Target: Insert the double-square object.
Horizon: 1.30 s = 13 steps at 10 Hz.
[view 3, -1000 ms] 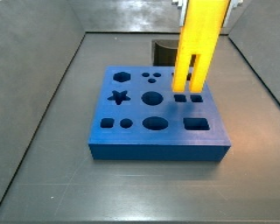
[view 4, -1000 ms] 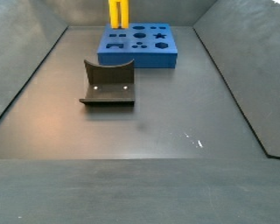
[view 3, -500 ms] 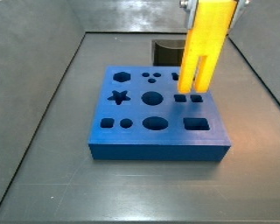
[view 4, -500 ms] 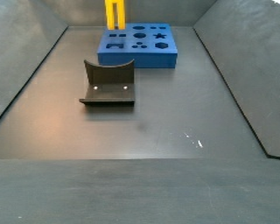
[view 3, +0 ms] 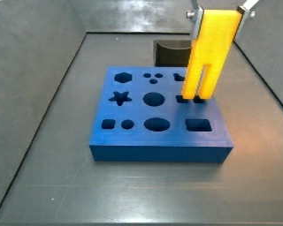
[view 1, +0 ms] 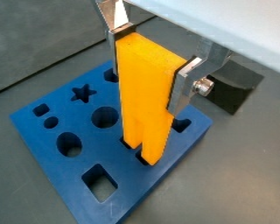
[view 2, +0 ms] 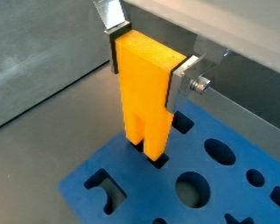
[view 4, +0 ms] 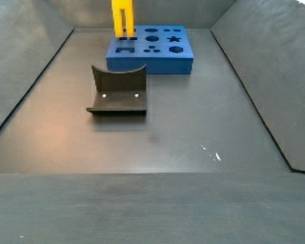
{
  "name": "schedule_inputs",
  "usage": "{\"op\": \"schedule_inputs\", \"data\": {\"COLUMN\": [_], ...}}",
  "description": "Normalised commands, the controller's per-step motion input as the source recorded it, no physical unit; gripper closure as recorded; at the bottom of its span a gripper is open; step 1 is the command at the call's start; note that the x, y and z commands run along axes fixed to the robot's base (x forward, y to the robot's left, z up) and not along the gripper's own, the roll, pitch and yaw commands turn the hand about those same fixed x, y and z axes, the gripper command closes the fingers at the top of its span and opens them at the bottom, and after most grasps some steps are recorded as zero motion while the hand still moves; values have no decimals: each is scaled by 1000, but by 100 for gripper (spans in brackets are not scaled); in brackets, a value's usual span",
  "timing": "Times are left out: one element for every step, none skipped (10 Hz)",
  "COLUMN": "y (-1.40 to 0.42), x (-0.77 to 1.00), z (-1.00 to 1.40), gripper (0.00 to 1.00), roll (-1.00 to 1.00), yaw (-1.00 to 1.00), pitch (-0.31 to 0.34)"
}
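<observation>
Change: against the side view from 0.5 s ago, the double-square object (view 3: 210, 55) sits lower — its 2 prongs now reach the blue block (view 3: 156, 124) at the paired square holes.
Gripper (view 1: 149, 59): clamped on the yellow piece's upper end, silver fingers (view 2: 185, 72) pressed to opposite faces.
Piece: upright over the block's edge (view 4: 123, 19).
Hidden: prong tips — depth in the holes cannot be told; the piece's top is cut off in a side view.
Beyond: dark grey curved block (view 4: 118, 91), well apart.

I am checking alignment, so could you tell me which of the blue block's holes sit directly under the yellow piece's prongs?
The pair of small square holes in the blue block, below the double-square object held by the gripper; the other holes are single shapes or other groups.
</observation>
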Motion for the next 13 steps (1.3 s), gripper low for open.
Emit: {"op": "schedule_inputs", "data": {"y": [-31, 0, 0, 0, 0, 0, 0, 0, 0, 0, 0, 0, 0], "x": [0, 0, -26, 0, 0, -34, -149, -189, -217, -217, 103, 337, 194], "z": [-49, -117, -137, -109, -129, -149, -69, -31, 0, 0, -89, -483, -811], "gripper": [100, 100, 100, 100, 100, 100, 100, 100, 100, 100, 100, 100, 100], "roll": [0, 0, 0, 0, 0, 0, 0, 0, 0, -7, -11, 0, 0], "yaw": [-120, -74, -54, -43, -43, -49, -37, -29, 0, 0, 0, 0, 0], "pitch": [80, 30, 17, 10, 0, 0, 0, -20, -43, -73, -16, -10, -86]}}
